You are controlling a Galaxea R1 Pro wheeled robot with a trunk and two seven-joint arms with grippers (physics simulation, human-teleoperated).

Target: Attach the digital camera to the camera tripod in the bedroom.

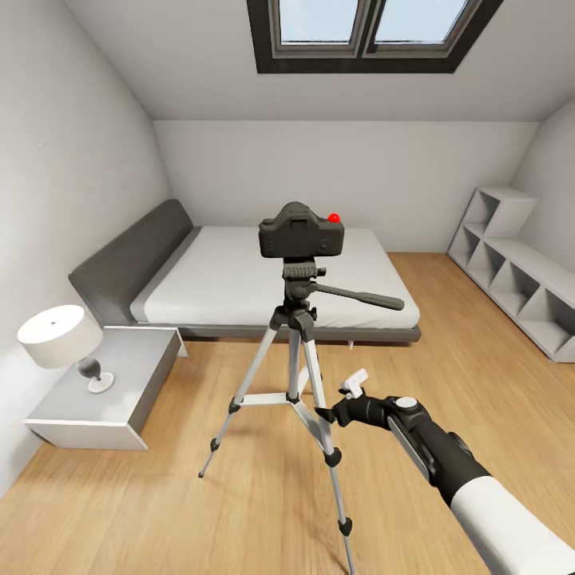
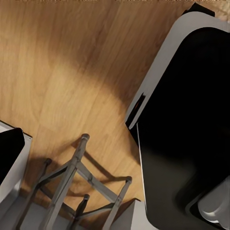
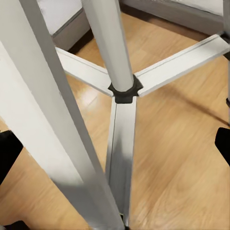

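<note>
Standing on the light wood floor [image 1: 479, 351] of the white attic bedroom, I am facing the grey low bed [image 1: 263, 279] under a dark-framed skylight [image 1: 367, 36]. The digital camera [image 1: 301, 230] is sitting on the camera tripod [image 1: 297, 351] head. My right gripper [image 1: 339, 399] is hovering beside a tripod leg, fingers spread wide, holding nothing. I am seeing no readable writing
</note>
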